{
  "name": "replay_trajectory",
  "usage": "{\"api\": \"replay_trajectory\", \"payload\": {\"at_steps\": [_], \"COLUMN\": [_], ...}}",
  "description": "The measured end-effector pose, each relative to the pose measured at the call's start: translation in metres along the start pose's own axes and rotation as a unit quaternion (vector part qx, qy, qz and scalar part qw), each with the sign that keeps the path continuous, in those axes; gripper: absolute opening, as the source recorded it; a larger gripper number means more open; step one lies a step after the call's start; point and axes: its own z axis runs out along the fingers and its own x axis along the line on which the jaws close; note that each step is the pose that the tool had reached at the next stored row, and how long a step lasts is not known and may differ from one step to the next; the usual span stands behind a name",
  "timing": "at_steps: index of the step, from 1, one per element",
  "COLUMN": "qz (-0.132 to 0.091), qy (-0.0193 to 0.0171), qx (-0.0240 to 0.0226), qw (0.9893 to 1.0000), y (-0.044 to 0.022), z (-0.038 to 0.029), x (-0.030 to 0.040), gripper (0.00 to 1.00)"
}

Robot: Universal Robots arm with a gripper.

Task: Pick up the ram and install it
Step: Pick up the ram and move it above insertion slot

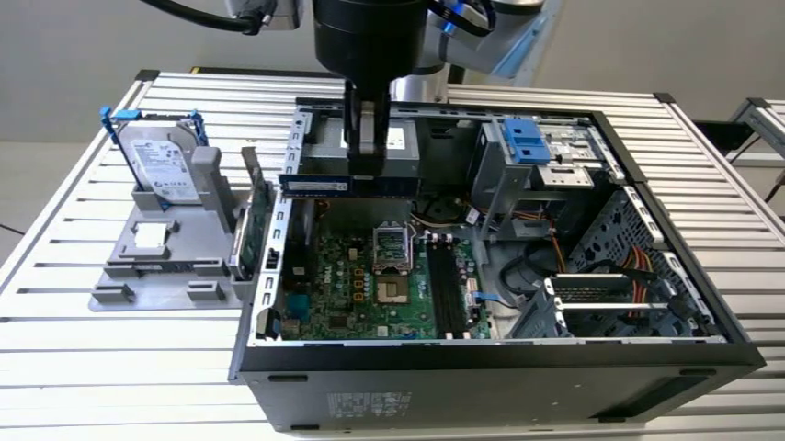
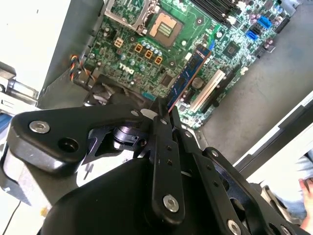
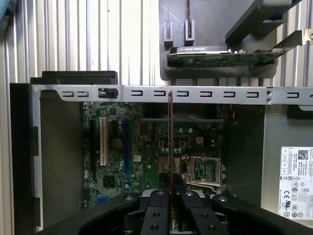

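Ram picked up, not yet installed.
The ram (image 1: 347,185) is gripped edgewise in the closed gripper (image 1: 366,173) and held clear above the far part of the motherboard (image 1: 356,285), towards the exterior view's left, inside the open computer case (image 1: 491,386). The memory slots (image 1: 444,289) appear unfilled, so seating is judged outstanding.

The ram (image 1: 316,185), mid-length behind the claw (image 1: 368,175)

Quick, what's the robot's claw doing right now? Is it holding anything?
Claw: shut on the ram, holding it above the open computer case.
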Motion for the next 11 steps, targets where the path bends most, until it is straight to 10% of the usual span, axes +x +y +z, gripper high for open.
{"api": "replay_trajectory", "payload": {"at_steps": [11], "qz": [0.000], "qy": [0.0000], "qx": [0.0000], "qw": [1.0000], "y": [-0.0122], "z": [-0.0001], "x": [-0.0002], "gripper": [0.00]}}
